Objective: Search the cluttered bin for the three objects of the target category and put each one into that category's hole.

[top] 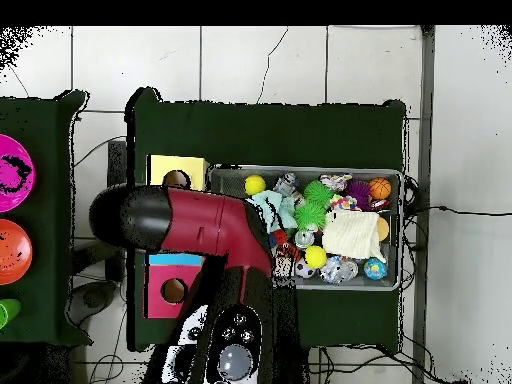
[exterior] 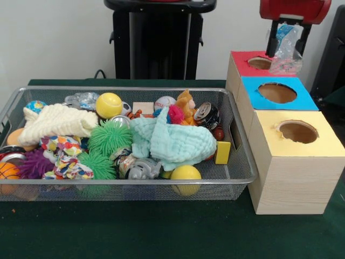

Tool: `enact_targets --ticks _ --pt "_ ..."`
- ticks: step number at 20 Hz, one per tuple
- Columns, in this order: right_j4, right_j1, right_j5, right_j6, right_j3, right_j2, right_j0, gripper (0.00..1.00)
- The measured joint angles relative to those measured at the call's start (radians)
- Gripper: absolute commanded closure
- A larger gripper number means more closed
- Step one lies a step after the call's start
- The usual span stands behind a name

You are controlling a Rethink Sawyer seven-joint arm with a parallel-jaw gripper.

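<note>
The Sawyer gripper (exterior: 287, 40), clamped on a crushed clear bottle (exterior: 285, 49), hangs over the blue-topped hole (exterior: 277, 93). The delivery step seems underway; next, the bottle likely needs lowering before release. The wire-mesh bin (exterior: 237, 175) waits alongside.

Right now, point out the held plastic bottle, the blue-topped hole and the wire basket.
plastic bottle (exterior: 286, 49), front view, its crinkled clear body.
blue-topped hole (exterior: 277, 93), front view, the hole's middle.
wire basket (exterior: 129, 190), front view, its near mesh wall.
</note>
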Motion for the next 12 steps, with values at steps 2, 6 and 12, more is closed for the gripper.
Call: enact_targets --ticks 2,6,12 --pt "0.01 0.01 -0.018 0.0 0.006 0.001 0.007 1.0" --pt "0.024 0.027 -0.05 0.0 0.02 0.002 0.015 1.0" --pt "0.029 0.061 -0.068 0.0 0.046 0.003 0.02 1.0"
